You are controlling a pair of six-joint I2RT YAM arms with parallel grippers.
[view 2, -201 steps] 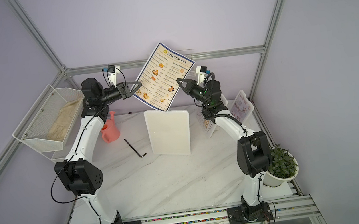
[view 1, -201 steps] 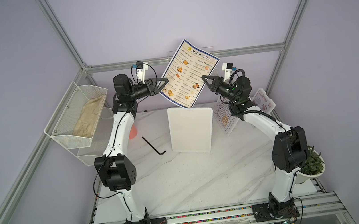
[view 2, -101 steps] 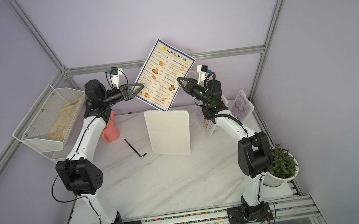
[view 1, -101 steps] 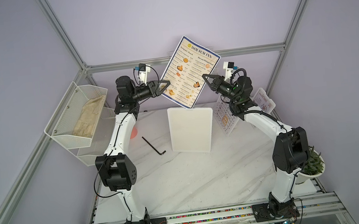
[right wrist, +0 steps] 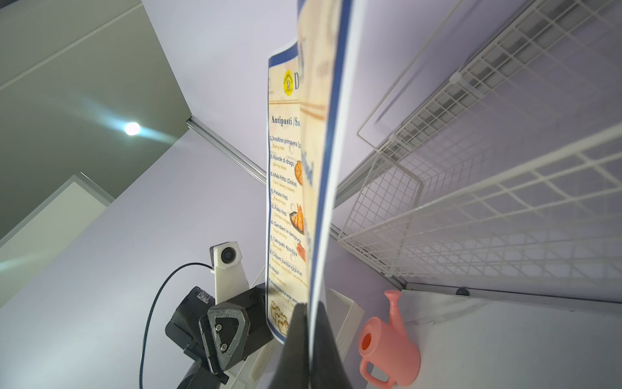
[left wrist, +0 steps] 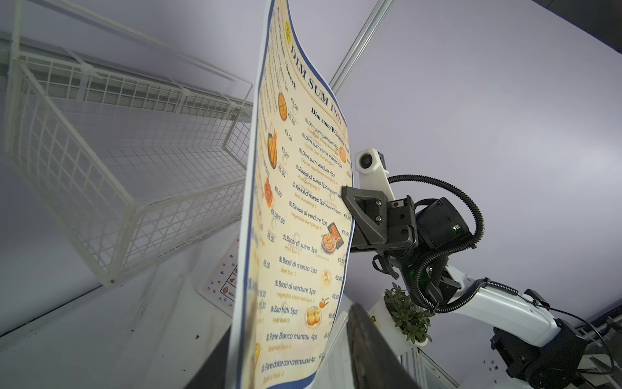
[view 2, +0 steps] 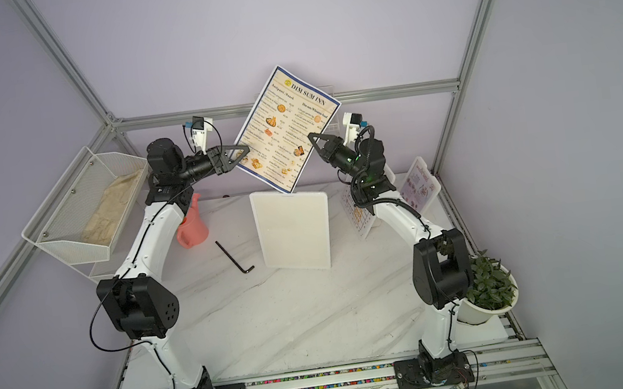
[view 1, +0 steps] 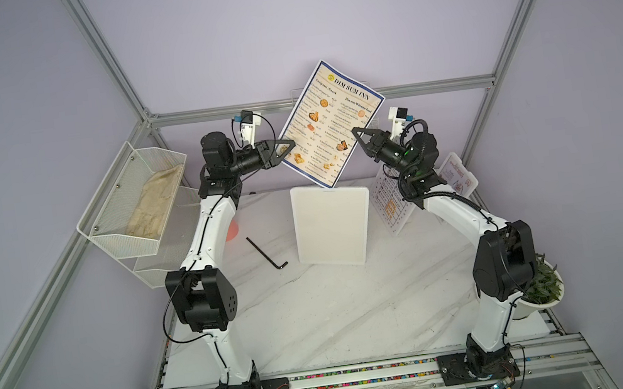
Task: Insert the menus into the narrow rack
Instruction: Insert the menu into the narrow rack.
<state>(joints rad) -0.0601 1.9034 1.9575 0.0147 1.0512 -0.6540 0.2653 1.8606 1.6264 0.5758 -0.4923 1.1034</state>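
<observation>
Partly covered by the right arm, the large white table sheet edged with coloured dots (view 1: 391, 206) stands propped up on the white marble desk (view 1: 316, 316). Beside it, the small food-photo card (view 1: 458, 179) is too small to read. The pink plastic watering can (view 2: 191, 228) stands half behind the left arm, and the right arm's elbow cuts off the green potted plant (view 1: 541, 284).

The large dark-bordered "DIM SUM INN" menu (view 1: 330, 128) hangs tilted in the air above the desk's far edge. The right gripper (view 1: 353, 130) is clamped on its right edge. The left gripper (view 1: 289, 144) has its jaws apart around the left edge. The white wire-grid rack (left wrist: 117, 175) shows beyond the sheet in the wrist views; in both top views it is hard to make out.

Below the menu a white rectangular board (view 1: 332, 225) stands propped up, with a black hex key (view 1: 266, 253) near it. White mesh baskets (view 1: 134, 209) hang on the left wall, and the upper one holds a beige cloth (view 1: 156, 206).

There are three menus, two arms, two baskets, one board, one key, one can and one plant.
</observation>
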